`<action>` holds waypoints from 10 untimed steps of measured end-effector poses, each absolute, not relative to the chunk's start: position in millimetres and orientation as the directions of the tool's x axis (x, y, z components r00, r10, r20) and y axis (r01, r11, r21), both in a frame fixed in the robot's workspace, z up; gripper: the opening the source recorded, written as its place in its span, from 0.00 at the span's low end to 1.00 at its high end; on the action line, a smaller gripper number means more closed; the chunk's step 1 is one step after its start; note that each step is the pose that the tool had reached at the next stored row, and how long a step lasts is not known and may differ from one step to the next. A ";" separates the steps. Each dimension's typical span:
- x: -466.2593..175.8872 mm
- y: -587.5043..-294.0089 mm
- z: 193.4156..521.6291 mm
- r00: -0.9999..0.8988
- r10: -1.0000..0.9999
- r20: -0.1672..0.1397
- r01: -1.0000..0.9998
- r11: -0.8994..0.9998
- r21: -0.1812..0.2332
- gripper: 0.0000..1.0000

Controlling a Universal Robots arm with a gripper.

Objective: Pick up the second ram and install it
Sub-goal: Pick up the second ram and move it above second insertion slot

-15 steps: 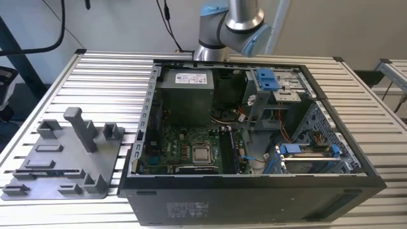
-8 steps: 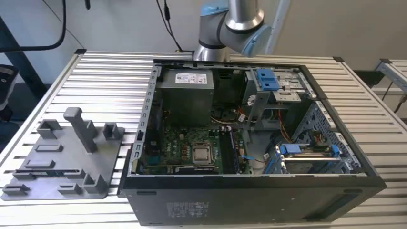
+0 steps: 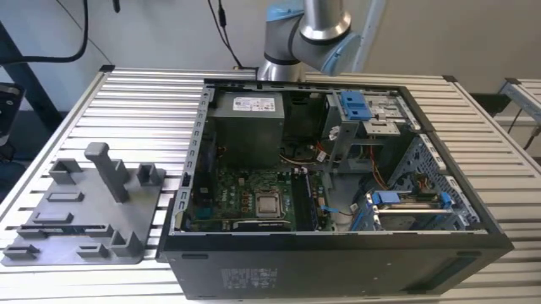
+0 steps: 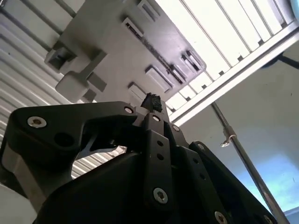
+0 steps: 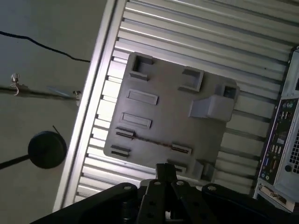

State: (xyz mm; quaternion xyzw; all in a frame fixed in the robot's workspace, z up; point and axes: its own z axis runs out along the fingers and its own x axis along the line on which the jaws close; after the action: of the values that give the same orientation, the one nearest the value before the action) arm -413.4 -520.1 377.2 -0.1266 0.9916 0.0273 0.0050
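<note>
The hand (image 5: pixel 166 171) hangs well above the grey fixture plate (image 5: pixel 173 116), looking down on it in both wrist views. Its black fingers (image 4: pixel 152 101) sit together at the tip with nothing between them. They touch neither the plate nor anything on it.

The second ram (image 5: pixel 152 141) lies in the fixture plate, standing on its long edge as a thin dark strip. It runs between two small holders near one long side of the plate. In the exterior view the same strip (image 3: pixel 63 226) shows along the near part of the plate, well apart from the computer.

The plate rests flat on the ribbed aluminium table (image 3: pixel 144 107), at the exterior view's left. A tall upright post (image 3: pixel 106 168) and several low blocks rise from it.

Just beside the plate, toward the exterior view's right, stands the open computer case (image 3: pixel 338 269). Its side panel is off, so the green motherboard (image 3: pixel 245 196) and the processor (image 3: pixel 268 204) show inside. The grey power supply (image 3: pixel 245 126) sits behind the board.

The robot arm (image 3: pixel 308 28) rises behind the case at the far edge of the table.
</note>
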 end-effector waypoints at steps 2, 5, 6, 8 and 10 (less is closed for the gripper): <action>-413.4 -520.2 377.2 -0.960 -0.278 -0.016 -0.278 0.959 0.051 0.11; -413.5 -520.0 377.2 -0.944 -0.328 -0.016 -0.329 0.943 0.050 0.11; -413.5 -520.0 377.2 -0.938 -0.345 -0.016 -0.346 0.937 0.050 0.11; -413.5 -520.1 377.2 -0.925 -0.379 -0.015 -0.380 0.924 0.049 0.11; -413.5 -520.1 377.2 -0.913 -0.407 -0.014 -0.407 0.912 0.046 0.11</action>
State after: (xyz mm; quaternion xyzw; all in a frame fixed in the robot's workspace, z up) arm -413.5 -520.1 377.2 -0.2080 0.9778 0.0237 0.0019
